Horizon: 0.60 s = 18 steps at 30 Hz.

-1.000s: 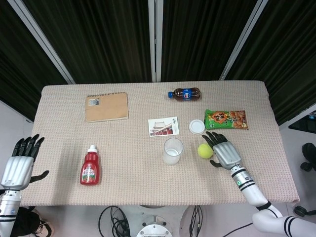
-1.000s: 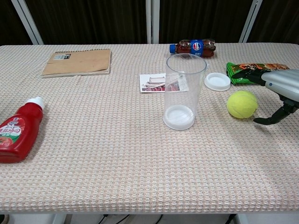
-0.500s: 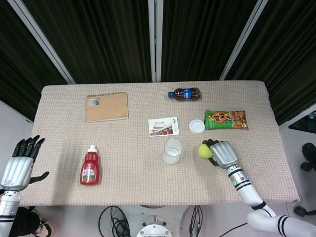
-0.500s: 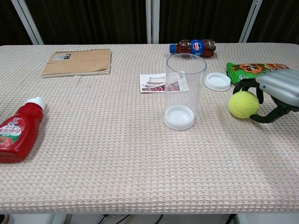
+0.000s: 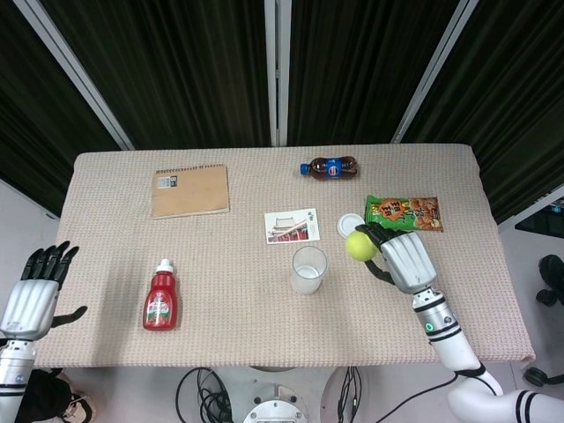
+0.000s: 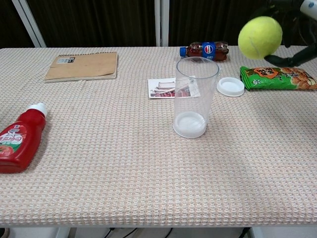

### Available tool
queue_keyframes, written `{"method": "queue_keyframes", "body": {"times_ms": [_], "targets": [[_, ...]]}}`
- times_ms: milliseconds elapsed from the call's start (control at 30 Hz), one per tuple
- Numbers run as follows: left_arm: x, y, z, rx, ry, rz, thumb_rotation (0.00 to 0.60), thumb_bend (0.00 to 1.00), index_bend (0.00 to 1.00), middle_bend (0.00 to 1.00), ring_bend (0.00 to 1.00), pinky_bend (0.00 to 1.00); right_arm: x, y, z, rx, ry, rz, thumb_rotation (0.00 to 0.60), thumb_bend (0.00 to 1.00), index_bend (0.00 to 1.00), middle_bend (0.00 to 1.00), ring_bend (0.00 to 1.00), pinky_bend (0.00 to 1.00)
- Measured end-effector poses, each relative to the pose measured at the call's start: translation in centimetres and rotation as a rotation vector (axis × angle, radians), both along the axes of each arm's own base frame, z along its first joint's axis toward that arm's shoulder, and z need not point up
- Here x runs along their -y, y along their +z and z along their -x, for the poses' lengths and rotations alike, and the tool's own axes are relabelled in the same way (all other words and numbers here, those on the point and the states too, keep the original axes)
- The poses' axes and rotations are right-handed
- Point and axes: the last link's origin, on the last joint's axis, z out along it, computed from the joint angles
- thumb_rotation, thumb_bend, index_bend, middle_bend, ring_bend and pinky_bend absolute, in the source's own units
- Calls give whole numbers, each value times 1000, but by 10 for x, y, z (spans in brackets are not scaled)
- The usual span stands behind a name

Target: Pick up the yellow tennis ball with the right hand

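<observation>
Here's my counter [image 5: 458, 300], a long slab under a woven beige cloth, with dark curtains and pale slanted frame bars behind it and light floor showing past the ends. Far left, off the counter's edge, my left hand [image 5: 35, 291] hangs with fingers straight and spread, holding nothing. Moving in: the red ketchup bottle [image 5: 159, 298] lies on its side near the front, white cap pointing away from me, and the brown spiral notebook [image 5: 190, 189] sits flat toward the back. Centre now, there's a postcard [image 5: 292, 226] lying flat, and just in front of it the clear plastic cup [image 5: 308, 270] standing upright. Behind, a cola bottle [image 5: 329, 166] on its side. Right of the postcard, the white lid [image 6: 230, 86], then the green snack packet [image 5: 404, 212] lying flat. And there it is: my right hand [image 5: 398, 257] has its dark fingers wrapped around the yellow tennis ball [image 5: 359, 246], which is up in the air, well clear of the cloth, to the right of the cup. In the chest view the ball [image 6: 259, 37] floats high at the top right with my fingers only partly in shot. Half a second ago that ball was still down on the cloth with my fingers curling round it; a second ago my hand lay open beside it. Now it's lifted, and everything else has stayed put.
</observation>
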Motion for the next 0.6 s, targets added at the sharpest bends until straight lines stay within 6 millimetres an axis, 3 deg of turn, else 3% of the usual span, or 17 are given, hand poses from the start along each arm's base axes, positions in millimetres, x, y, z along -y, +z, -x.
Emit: {"method": "queue_keyframes", "body": {"times_ms": [233,600], "targets": [[2,2,2,1,8,-5,600,112,11,0,0,0,-9,6,-43,-13,100,-39,600,364,744,620,567,726],[3,6,9,21,22,-14,600,112,12,0,0,0,-11,-32,-57,-42,125,-109,600,322,645,544,529,711]]}}
